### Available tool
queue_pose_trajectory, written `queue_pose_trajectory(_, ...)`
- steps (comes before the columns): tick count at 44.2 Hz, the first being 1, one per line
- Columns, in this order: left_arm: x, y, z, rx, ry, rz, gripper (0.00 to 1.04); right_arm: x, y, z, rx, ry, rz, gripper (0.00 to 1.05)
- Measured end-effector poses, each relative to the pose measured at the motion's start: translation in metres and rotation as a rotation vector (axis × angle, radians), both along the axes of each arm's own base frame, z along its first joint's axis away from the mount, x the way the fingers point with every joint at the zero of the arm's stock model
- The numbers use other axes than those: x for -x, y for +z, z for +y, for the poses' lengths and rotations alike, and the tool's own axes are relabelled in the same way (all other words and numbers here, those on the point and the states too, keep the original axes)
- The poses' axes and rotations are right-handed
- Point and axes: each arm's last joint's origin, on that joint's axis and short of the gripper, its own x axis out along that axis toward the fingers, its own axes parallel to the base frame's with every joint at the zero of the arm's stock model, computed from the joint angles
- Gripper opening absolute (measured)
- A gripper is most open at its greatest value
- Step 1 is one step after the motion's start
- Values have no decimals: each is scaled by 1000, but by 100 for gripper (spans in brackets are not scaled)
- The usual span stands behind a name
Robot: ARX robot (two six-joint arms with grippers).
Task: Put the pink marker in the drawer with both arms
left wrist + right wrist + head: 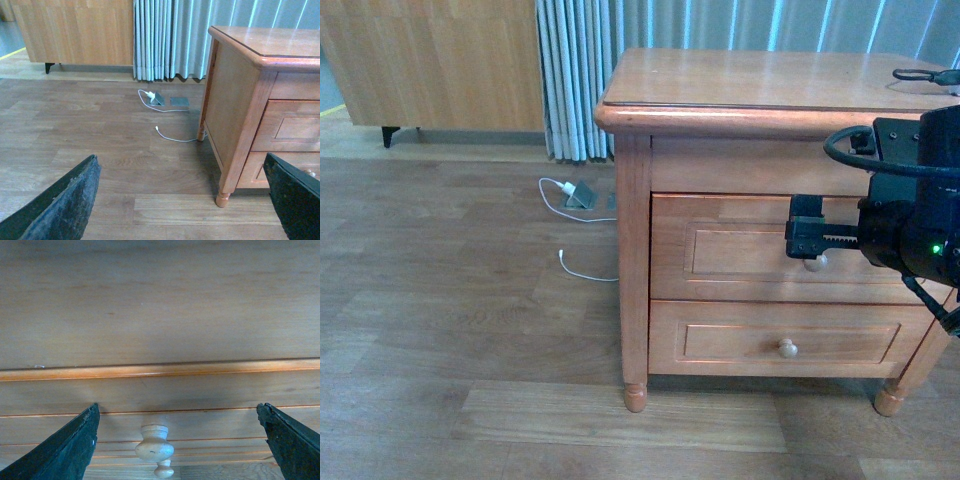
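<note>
Front view: the right end effector (807,238), nearest the camera, hovers at the closed drawer (790,250) of the wooden nightstand (740,100), just above its pale knob (815,263); the pink marker is not visible. Left wrist view: the left end effector (182,200) is spread wide over the wooden floor (100,145), holding nothing, beside the nightstand. Right wrist view: fingers (65,450) set wide apart flank the knob without touching it.

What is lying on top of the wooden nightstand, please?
On the nightstand top only a thin dark object shows, at the far right edge, too cut off to identify. The right gripper and its arm cover the near right corner. No pink marker is visible there.
</note>
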Motion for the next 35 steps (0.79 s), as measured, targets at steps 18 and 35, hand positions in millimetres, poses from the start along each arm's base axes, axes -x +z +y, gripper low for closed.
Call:
queue_pose_trajectory(18,0,0,0,0,0,0,99,3,-1,-4,-6,13,1,96)
queue_pose_trajectory(35,0,0,0,0,0,0,99,57,42,-11,-33,81,38,96)
